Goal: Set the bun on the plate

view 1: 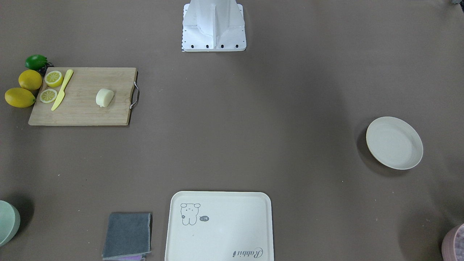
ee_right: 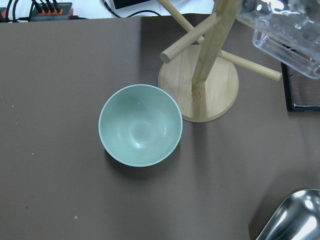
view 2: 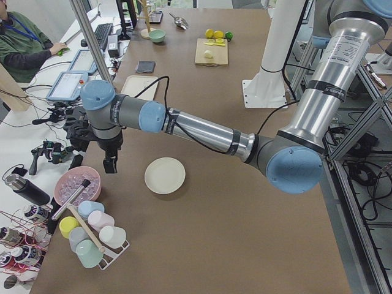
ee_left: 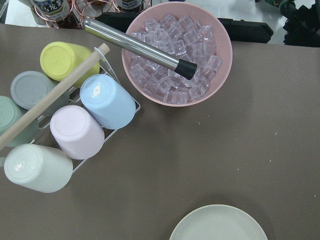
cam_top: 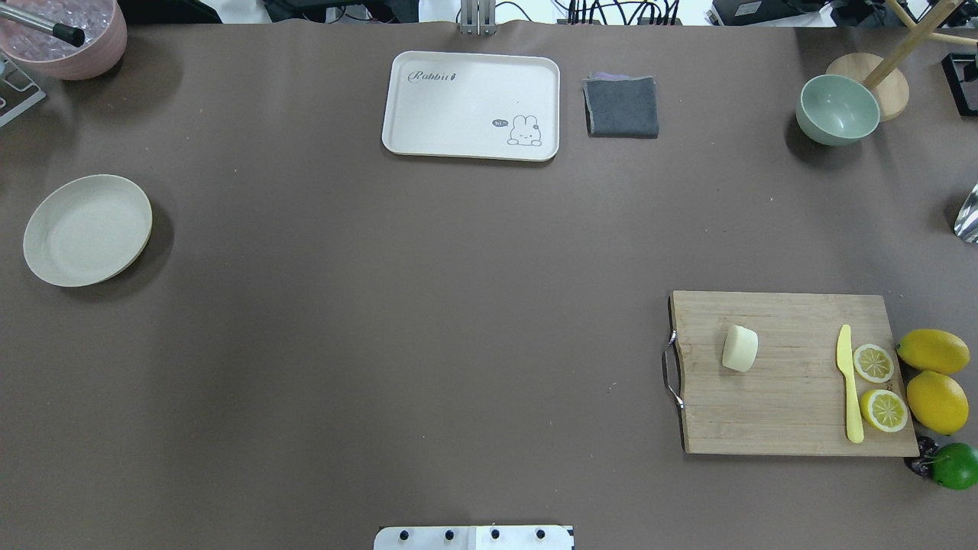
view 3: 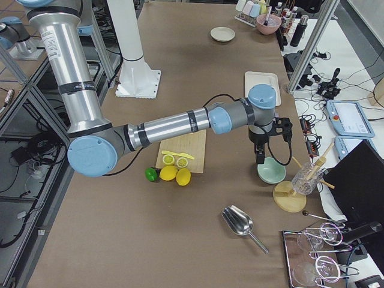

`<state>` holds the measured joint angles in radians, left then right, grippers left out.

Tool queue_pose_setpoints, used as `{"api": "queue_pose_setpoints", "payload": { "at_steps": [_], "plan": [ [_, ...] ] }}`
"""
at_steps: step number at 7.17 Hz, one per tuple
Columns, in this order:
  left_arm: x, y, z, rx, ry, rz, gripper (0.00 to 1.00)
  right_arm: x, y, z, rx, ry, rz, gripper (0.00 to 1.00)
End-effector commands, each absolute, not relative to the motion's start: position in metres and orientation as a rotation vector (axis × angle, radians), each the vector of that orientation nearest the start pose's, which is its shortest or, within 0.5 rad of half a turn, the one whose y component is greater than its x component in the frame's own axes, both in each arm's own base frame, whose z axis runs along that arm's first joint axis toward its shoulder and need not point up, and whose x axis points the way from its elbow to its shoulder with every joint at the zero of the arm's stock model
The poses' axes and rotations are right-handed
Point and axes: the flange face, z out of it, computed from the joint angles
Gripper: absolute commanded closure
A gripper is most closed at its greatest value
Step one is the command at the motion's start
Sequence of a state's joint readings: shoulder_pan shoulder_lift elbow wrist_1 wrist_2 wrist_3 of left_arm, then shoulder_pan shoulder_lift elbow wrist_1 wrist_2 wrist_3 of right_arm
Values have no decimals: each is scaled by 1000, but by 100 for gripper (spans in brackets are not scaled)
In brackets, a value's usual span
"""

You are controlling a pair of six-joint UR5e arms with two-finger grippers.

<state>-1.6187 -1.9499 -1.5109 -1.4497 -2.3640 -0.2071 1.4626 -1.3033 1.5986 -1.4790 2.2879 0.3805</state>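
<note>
Exterior right, right gripper (view 3: 260, 157): hangs over the green bowl (view 3: 271, 172), just beside the wooden stand (ee_right: 200, 100); whether its fingers are spread or pressed together cannot be told.
Left gripper (view 2: 110, 162): finger state cannot be told either; the ice bowl (view 2: 76, 184) and cup rack (view 2: 92, 236) lie just beside it.
Bun (cam_top: 739, 348): on the cutting board (cam_top: 787, 397), well apart from the right gripper, back toward the robot's base.
Plate (cam_top: 88, 229): just beside the left gripper, far from the right one.
Risk, grasp: the smooth, rounded bun could probably slip or squash under a hard pinch.
Risk, carry: the long haul across the table invites a drop.
Risk, neighbours: a sloppy reach may nudge the knife (cam_top: 850, 382) or the lemon halves (cam_top: 873, 363).
</note>
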Motion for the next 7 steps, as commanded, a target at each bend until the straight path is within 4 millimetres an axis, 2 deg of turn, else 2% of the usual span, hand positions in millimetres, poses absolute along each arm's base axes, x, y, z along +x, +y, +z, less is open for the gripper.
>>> {"api": "queue_pose_setpoints", "payload": {
  "at_steps": [1, 2, 3, 4, 7],
  "plan": [
    [-96, -626, 484, 122, 806, -169, 2, 2, -612, 489, 191, -775, 119, 0],
    [-95, -615, 473, 144, 823, -158, 2, 2, -613, 490, 188, -774, 120, 0],
    [-93, -607, 474, 148, 852, -149, 2, 2, -611, 491, 189, -776, 119, 0],
    [-92, -606, 468, 164, 856, -142, 2, 3, -608, 494, 185, -775, 123, 0],
    [-89, -605, 466, 207, 897, -85, 2, 11, -602, 502, 178, -772, 139, 0]
  ]
}}
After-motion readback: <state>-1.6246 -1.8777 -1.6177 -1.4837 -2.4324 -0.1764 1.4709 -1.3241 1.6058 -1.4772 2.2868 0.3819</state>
